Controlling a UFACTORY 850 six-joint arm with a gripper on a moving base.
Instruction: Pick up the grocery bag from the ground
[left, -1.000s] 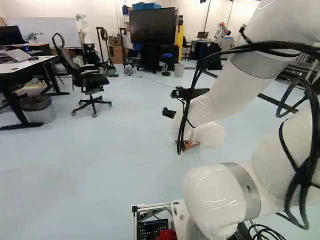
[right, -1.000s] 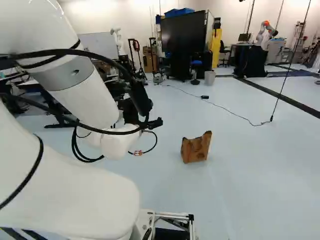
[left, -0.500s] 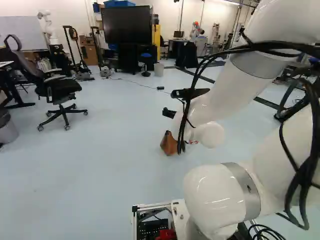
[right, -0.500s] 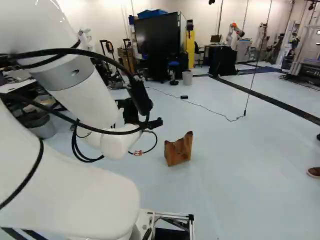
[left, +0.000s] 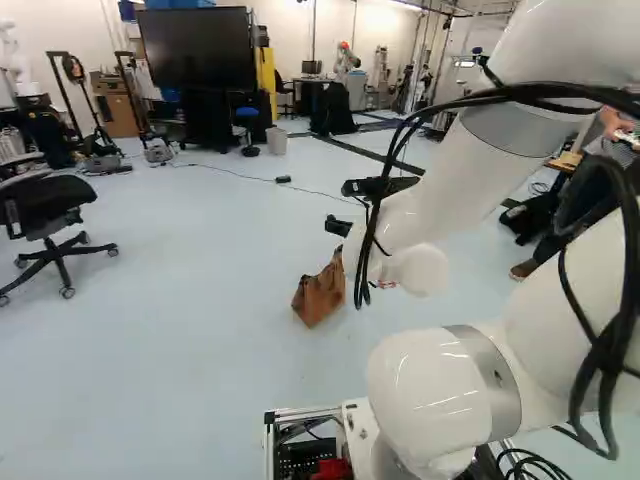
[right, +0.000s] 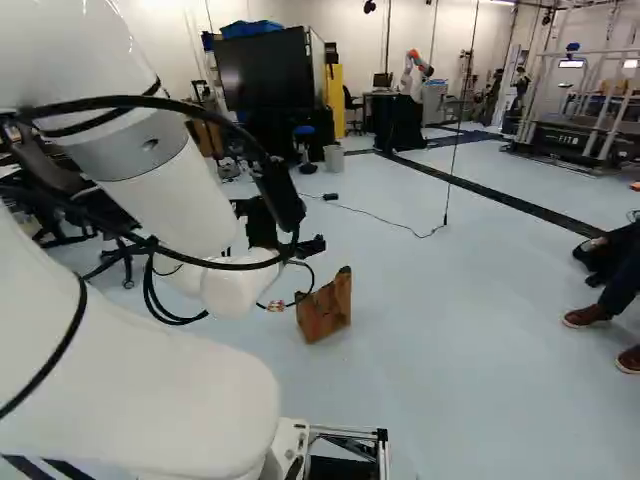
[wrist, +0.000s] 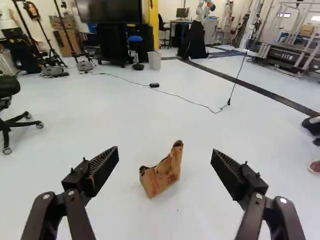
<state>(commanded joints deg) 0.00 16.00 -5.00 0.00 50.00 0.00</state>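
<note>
Pale floor (right: 450, 370), one bag (right: 325, 313) (brown).

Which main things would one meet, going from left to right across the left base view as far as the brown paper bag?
Black office chair, large dark screen, waste bin, brown paper bag.

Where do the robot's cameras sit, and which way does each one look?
Left base view: on the base, behind the arm and to its left, looking ahead and a little down at the floor; the arm fills its right side.
Right base view: behind the arm and to its right, looking much the same way; the arm fills its left side.
Wrist view: on the wrist, looking along the gripper; both fingers show, open.
All three show the same bag and screen.
</note>
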